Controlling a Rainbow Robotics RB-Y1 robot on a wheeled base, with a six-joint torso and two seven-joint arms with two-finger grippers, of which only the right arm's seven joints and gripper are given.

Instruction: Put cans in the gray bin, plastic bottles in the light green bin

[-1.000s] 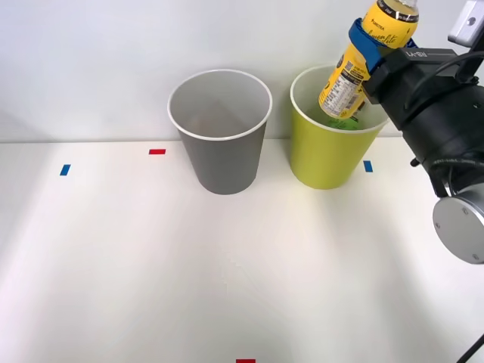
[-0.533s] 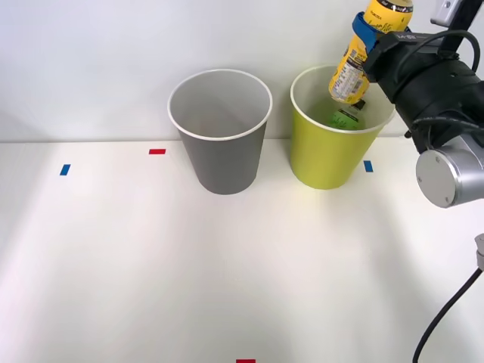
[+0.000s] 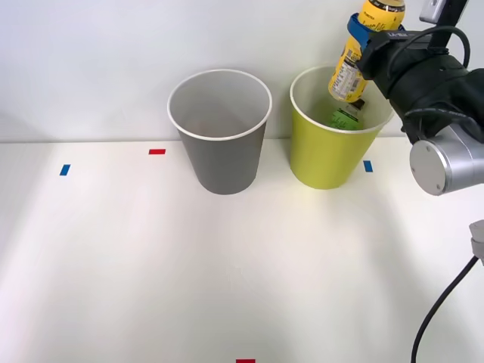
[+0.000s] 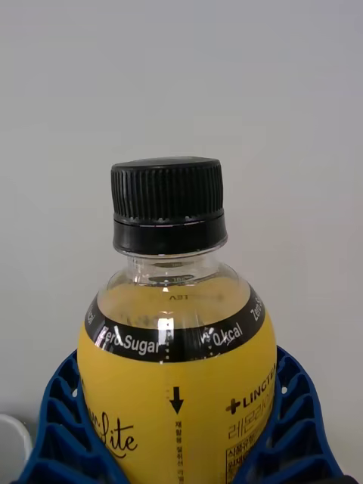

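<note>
1. Looking through the front view, I see my right gripper [image 3: 361, 34] closed around the yellow-label bottle [image 3: 355, 60], blue fingers clamped on its upper body, with nothing else in its grasp. The bottle hangs tilted, bottom end down, above the far right part of the light green bin [image 3: 333, 144], its lower end about level with the white rim. A green-label bottle [image 3: 346, 117] already lies inside that bin. The gray bin [image 3: 221, 151] stands just beside it on the robot's left and looks empty as far as I can see in. I see no cans on the white table [image 3: 227, 265].

2. In the right wrist view, the same yellow-label bottle [image 4: 178, 363] sits squarely between the ribbed blue fingers [image 4: 57, 431], which press on both sides of the label; its black cap [image 4: 168, 200] points away from the wrist against the plain wall.

3. My judgement: I am at the drop step for the second plastic bottle. The next move calls for checking that the bottle's bottom end is well inside the rim, lowering slightly if needed, then parting the fingers so it falls beside the green-label one without clipping the rim.
</note>
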